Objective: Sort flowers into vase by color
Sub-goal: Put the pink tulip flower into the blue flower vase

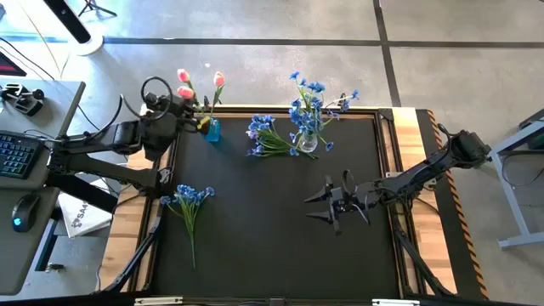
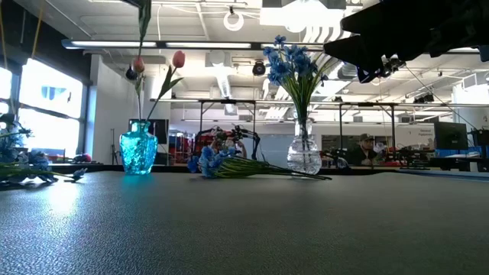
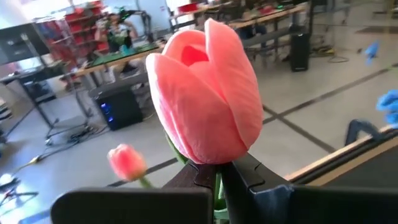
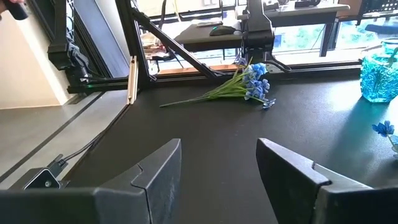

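Filling the left wrist view, right up close: a pink tulip (image 3: pixel 208 99), head sitting just above the left gripper (image 1: pixel 189 104), fingers pressed together on its green stem. Hovering at the table's far left edge, that gripper, just beside the blue vase (image 1: pixel 212 129). Already standing in that vase: two more tulips (image 1: pixel 219 80), pink heads rising above the turquoise glass in the low view.

Moving across: the clear vase (image 1: pixel 308 141) standing at the far middle of the black mat (image 1: pixel 272 238), holding a tall spray of blue blossoms (image 1: pixel 308 95). Lying flat just left of it, close to its base, a blue bunch (image 1: pixel 263 136), stems pointing towards the clear vase. Lying well apart from both vases, near the mat's left edge, another blue bunch (image 1: pixel 189 197), stem trailing towards the near side; also showing in the right wrist view, blossoms to one end.

Hanging over the mat right of centre, below the clear vase in the overhead shot: the right gripper (image 1: pixel 336 204), fingers (image 4: pixel 155 174) standing apart, gripping nothing, only bare mat between them. Showing dark at the top of the low view, well above the table.

Sitting in the room behind the table: a person at a desk.
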`<move>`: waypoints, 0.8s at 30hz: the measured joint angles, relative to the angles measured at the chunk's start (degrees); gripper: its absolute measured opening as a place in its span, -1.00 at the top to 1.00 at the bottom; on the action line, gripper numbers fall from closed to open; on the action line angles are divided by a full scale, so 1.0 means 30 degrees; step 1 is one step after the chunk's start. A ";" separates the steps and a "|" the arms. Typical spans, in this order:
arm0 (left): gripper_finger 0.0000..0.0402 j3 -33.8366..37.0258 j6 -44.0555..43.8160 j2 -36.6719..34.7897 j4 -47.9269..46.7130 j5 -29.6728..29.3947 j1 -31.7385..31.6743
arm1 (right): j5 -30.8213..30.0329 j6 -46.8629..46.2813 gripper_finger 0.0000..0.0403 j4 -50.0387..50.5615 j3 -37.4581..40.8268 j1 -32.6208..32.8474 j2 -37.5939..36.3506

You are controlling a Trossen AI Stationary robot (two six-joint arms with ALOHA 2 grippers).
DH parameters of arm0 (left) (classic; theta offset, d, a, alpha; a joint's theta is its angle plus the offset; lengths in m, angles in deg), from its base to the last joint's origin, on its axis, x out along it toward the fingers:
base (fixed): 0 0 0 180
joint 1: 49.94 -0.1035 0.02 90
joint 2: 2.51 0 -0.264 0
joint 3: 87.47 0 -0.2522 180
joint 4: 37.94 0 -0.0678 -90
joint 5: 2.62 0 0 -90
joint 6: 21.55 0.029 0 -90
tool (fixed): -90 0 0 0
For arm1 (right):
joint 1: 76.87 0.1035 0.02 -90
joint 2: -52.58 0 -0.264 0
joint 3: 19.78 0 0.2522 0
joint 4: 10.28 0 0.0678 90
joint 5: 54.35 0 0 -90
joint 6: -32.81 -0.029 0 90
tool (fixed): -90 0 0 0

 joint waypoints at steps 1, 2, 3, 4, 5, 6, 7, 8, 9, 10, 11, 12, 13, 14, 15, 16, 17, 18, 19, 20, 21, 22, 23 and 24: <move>1.00 0.0000 0.0464 0.0011 0.0435 0.0393 -0.0007 | 0.0000 -0.0002 -0.01 -0.0008 0.0000 0.0000 0.0000; 1.00 0.0000 0.0883 0.0032 0.0820 0.0928 -0.0078 | 0.0000 -0.0016 -0.01 -0.0007 0.0000 0.0000 0.0000; 1.00 0.0000 0.1209 0.0051 0.1117 0.1329 -0.0209 | -0.0006 -0.0023 -0.01 -0.0014 0.0000 0.0000 0.0000; 1.00 0.0000 0.1361 0.0059 0.1315 0.1646 -0.0357 | 0.0000 -0.0038 -0.01 -0.0007 0.0000 0.0000 0.0000; 1.00 0.0000 0.1381 0.0066 0.1381 0.1805 -0.0522 | -0.0004 -0.0059 -0.01 -0.0015 0.0000 0.0000 0.0000; 1.00 0.0000 0.1301 0.0066 0.1302 0.1841 -0.0707 | 0.0000 -0.0100 -0.01 -0.0015 0.0000 0.0000 0.0000; 1.00 0.0000 0.1216 0.0071 0.1127 0.1849 -0.0893 | -0.0007 -0.0161 -0.01 -0.0015 0.0000 0.0000 0.0000; 1.00 0.0000 0.1073 0.0073 0.0860 0.1854 -0.1118 | -0.0007 -0.0171 -0.01 -0.0015 0.0000 0.0000 0.0000; 1.00 0.0000 0.0820 0.0073 0.0517 0.1932 -0.1331 | -0.0007 -0.0162 -0.01 -0.0015 0.0000 0.0000 0.0000; 1.00 0.0000 0.0456 0.0073 0.0140 0.2121 -0.1541 | -0.0007 -0.0153 -0.01 -0.0015 0.0000 0.0000 0.0000; 1.00 0.0000 0.0008 0.0073 -0.0259 0.2457 -0.1747 | -0.0007 -0.0153 -0.01 -0.0015 0.0000 0.0000 0.0000; 1.00 0.0000 -0.0429 0.0073 -0.0654 0.2802 -0.1938 | -0.0007 -0.0158 -0.01 -0.0017 0.0000 0.0000 0.0000; 1.00 0.0007 -0.0767 0.0080 -0.0938 0.3114 -0.2126 | -0.0007 -0.0168 -0.01 -0.0022 0.0000 0.0000 0.0000; 1.00 0.0007 -0.0973 0.0080 -0.1087 0.3441 -0.2315 | -0.0007 -0.0171 -0.01 -0.0018 0.0000 0.0000 0.0000; 1.00 0.0007 -0.1063 0.0080 -0.1190 0.3686 -0.2445 | -0.0007 -0.0175 -0.01 -0.0015 0.0000 0.0000 0.0000; 1.00 0.0007 -0.1075 0.0080 -0.1191 0.3947 -0.2511 | -0.0007 -0.0168 -0.01 -0.0015 0.0000 0.0000 0.0000; 1.00 0.0007 -0.1072 0.0080 -0.1120 0.4092 -0.2561 | -0.0007 -0.0166 -0.01 -0.0022 0.0000 0.0000 0.0000; 1.00 0.0007 -0.1062 0.0080 -0.0974 0.4138 -0.2555 | -0.0009 -0.0160 -0.01 -0.0029 0.0000 0.0000 0.0000; 1.00 0.0007 -0.0920 0.0078 -0.0725 0.4180 -0.2541 | -0.0044 -0.0160 -0.01 -0.0029 0.0000 -0.0001 0.0000; 1.00 0.0007 -0.0655 0.0043 -0.0427 0.4259 -0.2521 | -0.0146 -0.0160 -0.01 -0.0029 0.0000 -0.0007 0.0000; 1.00 0.0007 -0.0328 0.0000 -0.0172 0.4400 -0.2521 | -0.0164 -0.0160 -0.01 -0.0029 0.0000 -0.0007 0.0000; 1.00 0.0007 -0.0147 -0.0029 0.0076 0.4464 -0.2521 | -0.0168 -0.0160 -0.01 -0.0029 0.0000 -0.0007 0.0000; 1.00 0.0007 -0.0010 -0.0062 0.0347 0.4486 -0.2521 | -0.0168 -0.0154 -0.01 -0.0029 0.0000 -0.0007 0.0000; 1.00 0.0007 0.0109 -0.0113 0.0496 0.4494 -0.2521 | -0.0168 -0.0159 -0.01 -0.0029 0.0000 -0.0007 0.0000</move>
